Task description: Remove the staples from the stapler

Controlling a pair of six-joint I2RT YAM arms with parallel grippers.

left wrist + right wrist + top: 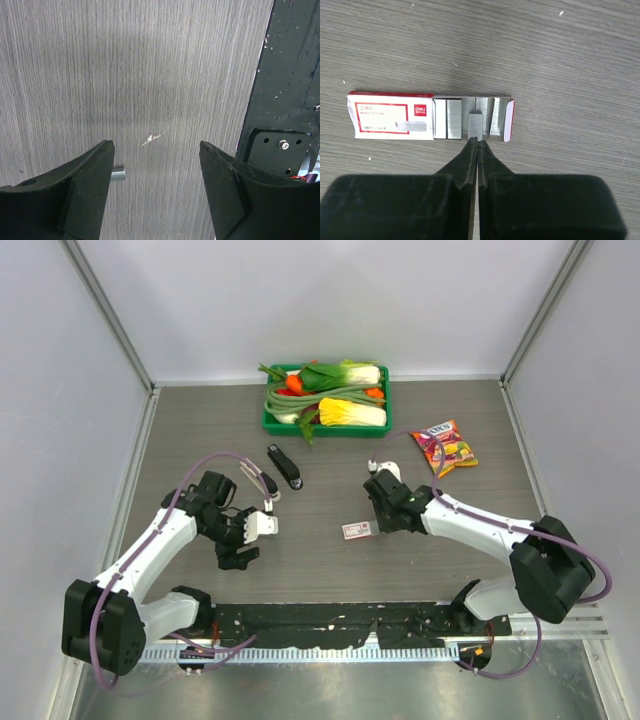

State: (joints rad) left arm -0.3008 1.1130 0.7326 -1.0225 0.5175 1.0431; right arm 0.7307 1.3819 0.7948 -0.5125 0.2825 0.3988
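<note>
Along the near edge of the table (330,570) runs a black mounting plate (330,620), and the left wrist view catches it to one side. Just beyond it, towards the near left corner, the left hand (238,552) hangs released. Its two dark fingers (90,175) are spread wide over bare wood grain with nothing between them. A short silver-grey strip (119,173) lies on the table against the inner side of one finger, partly hidden by it, so I cannot tell its full length.

Further in, about midway between the left and right edges, lies a small red-and-white box (357,530). The right wrist view shows it slid open (390,120), with its inner tray (507,120) drawn out and several rows of staples packed inside. The right hand (378,523) comes at the box from the side nearer the right edge. Its fingers are clenched tight, tip to tip (477,142), on the near end of a strip of staples (475,124). That strip sits over the open tray, paler than the rows under it.

Beyond the left hand, towards the far edge, the black stapler (285,467) lies on its own, well apart from both hands. A thin dark piece (258,480) lies just beside it on the left.

Near the right edge, further back, lies a bright snack bag (445,447). A green tray (268,423) of vegetables stands at the middle of the far edge.
</note>
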